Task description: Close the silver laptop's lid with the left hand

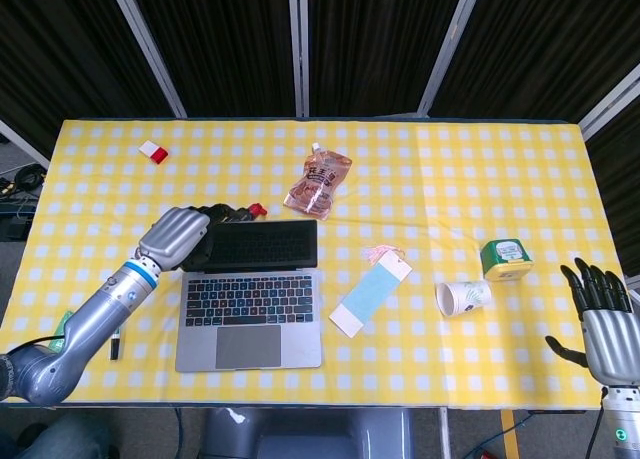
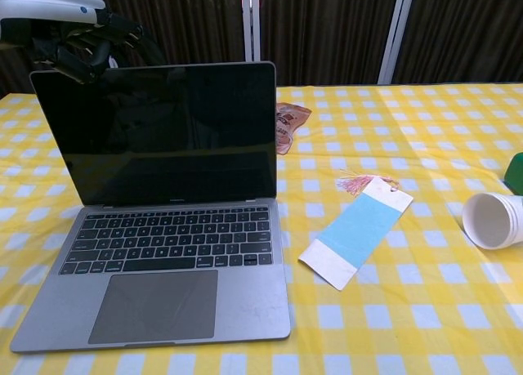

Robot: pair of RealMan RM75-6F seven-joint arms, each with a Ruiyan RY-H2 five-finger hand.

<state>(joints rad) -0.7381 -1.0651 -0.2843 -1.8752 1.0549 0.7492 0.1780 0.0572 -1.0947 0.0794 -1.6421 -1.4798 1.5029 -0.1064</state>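
Observation:
The silver laptop (image 1: 250,304) stands open near the table's front left, its black screen (image 2: 163,134) facing me and leaning a little away from the keyboard. My left hand (image 1: 178,237) is at the lid's upper left corner, with its dark fingers (image 1: 222,215) hooked over the top edge from behind. The chest view shows the same left hand (image 2: 82,42) above that corner, touching the lid and gripping nothing. My right hand (image 1: 603,317) hangs off the table's front right corner, fingers spread and empty.
A blue bookmark (image 1: 370,291) lies just right of the laptop, then a tipped paper cup (image 1: 463,298) and a green tin (image 1: 505,258). A snack pouch (image 1: 318,182) and a small red item (image 1: 258,209) lie behind the lid. A pen (image 1: 115,343) lies at the left.

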